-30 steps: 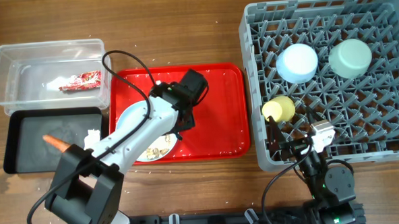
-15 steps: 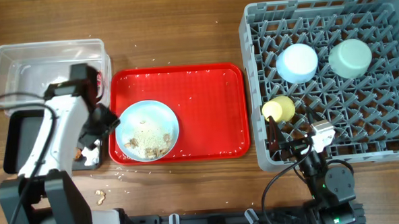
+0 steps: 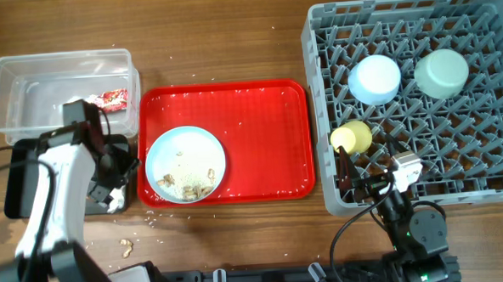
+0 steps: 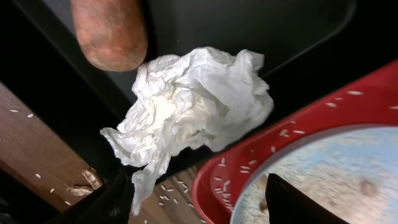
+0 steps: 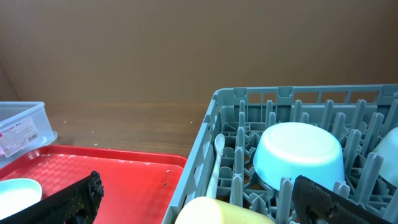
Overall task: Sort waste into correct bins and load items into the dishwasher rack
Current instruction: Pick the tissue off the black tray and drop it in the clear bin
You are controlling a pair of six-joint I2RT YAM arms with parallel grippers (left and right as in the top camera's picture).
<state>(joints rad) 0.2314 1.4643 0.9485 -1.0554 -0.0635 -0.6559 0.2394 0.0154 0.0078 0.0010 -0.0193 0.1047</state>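
Observation:
My left gripper [image 3: 117, 170] is open and empty over the right end of the black tray [image 3: 15, 181]. In the left wrist view, the gripper [image 4: 199, 208] hangs just above the crumpled white tissue [image 4: 193, 106] and the orange carrot [image 4: 111, 31] lying in the black tray [image 4: 249, 25]. The tissue [image 3: 109, 196] also shows in the overhead view. The red wrapper [image 3: 114, 98] lies in the clear tub [image 3: 56, 56]. The pale-blue plate [image 3: 186, 165] with crumbs sits on the red tray [image 3: 268, 132]. My right gripper [image 3: 368, 187] is open at the front of the rack [image 3: 492, 186].
The rack holds a pale-blue bowl [image 3: 375, 79] and a pale-green bowl [image 3: 442, 72], both upside down, and a yellow cup [image 3: 352, 138] on its side. Loose crumbs [image 3: 124, 246] lie on the table in front of the black tray. The yellow cup [image 5: 217, 213] sits close below my right gripper [image 5: 205, 202].
My left arm has swung left, from above the plate on the red tray to over the black tray. The plate is uncovered. The right arm has not moved.

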